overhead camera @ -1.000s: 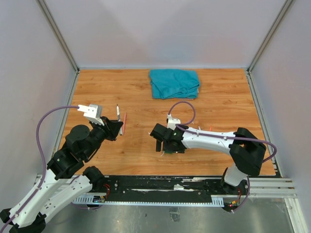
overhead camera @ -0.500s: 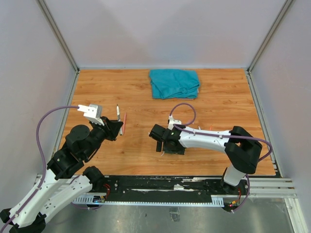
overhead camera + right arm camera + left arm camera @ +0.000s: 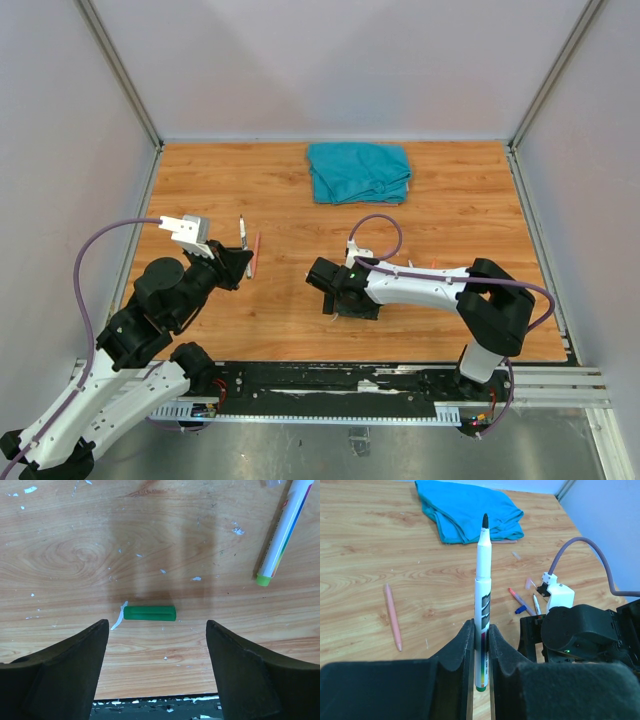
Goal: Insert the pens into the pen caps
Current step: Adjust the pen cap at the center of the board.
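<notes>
- We find the left claw (image 3: pixel 481 630) closed on a white-barrelled pen (image 3: pixel 482 595), gripped at its lower end, its dark tip pointing away from the claw.
- The right claw (image 3: pixel 156 626) stands open, low over the worktop (image 3: pixel 75 540) near the middle; its fingers (image 3: pixel 65 665) touch nothing.
- A green pen cap (image 3: pixel 150 613) lies flat on the worktop between those fingers (clear of both).
- A second pen (image 3: pixel 281 530), green-ended, lies near the cap but apart from it.
- A pink pen (image 3: pixel 393 616) lies on the left side; a teal cloth (image 3: pixel 360 172) sits at the far edge.
</notes>
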